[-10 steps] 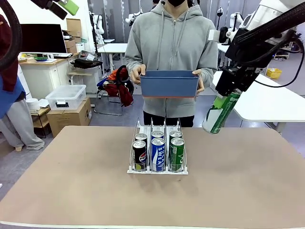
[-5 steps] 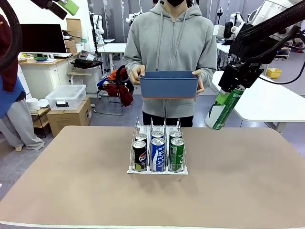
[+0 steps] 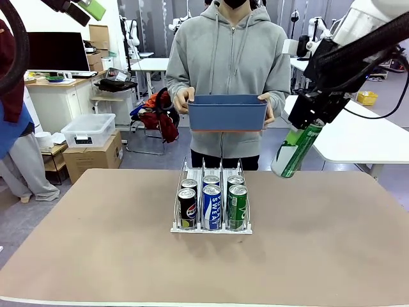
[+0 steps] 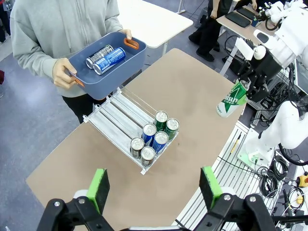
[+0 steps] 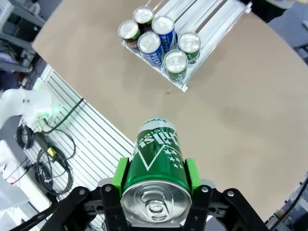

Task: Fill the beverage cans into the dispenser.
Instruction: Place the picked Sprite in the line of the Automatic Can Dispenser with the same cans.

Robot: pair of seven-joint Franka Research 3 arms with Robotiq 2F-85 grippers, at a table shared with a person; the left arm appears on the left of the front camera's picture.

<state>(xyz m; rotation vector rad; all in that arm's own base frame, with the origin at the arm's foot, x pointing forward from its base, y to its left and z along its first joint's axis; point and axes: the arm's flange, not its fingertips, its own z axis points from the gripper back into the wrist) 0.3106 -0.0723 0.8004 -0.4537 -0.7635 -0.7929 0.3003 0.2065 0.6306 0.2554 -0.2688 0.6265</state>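
Note:
The dispenser (image 3: 211, 229) stands mid-table with several beverage cans in its three lanes: black (image 3: 187, 208), blue (image 3: 211, 206) and green (image 3: 237, 206) in front. My right gripper (image 3: 311, 118) is shut on a green can (image 3: 296, 148), tilted in the air to the right of the dispenser and above the table's far edge. In the right wrist view this green can (image 5: 156, 159) sits between the pads of my right gripper (image 5: 155, 175), high beside the dispenser (image 5: 211, 14). My left gripper (image 4: 154, 187) is open and empty, high above the table.
A person at the far side holds a blue bin (image 3: 227, 114) with both hands; in the left wrist view the bin (image 4: 137, 60) has two more cans lying in it. The upper halves of the dispenser's lanes (image 4: 115, 113) are free.
My right gripper swung the green can slightly up and to the right, then came back to about where it was. Nothing else moved.

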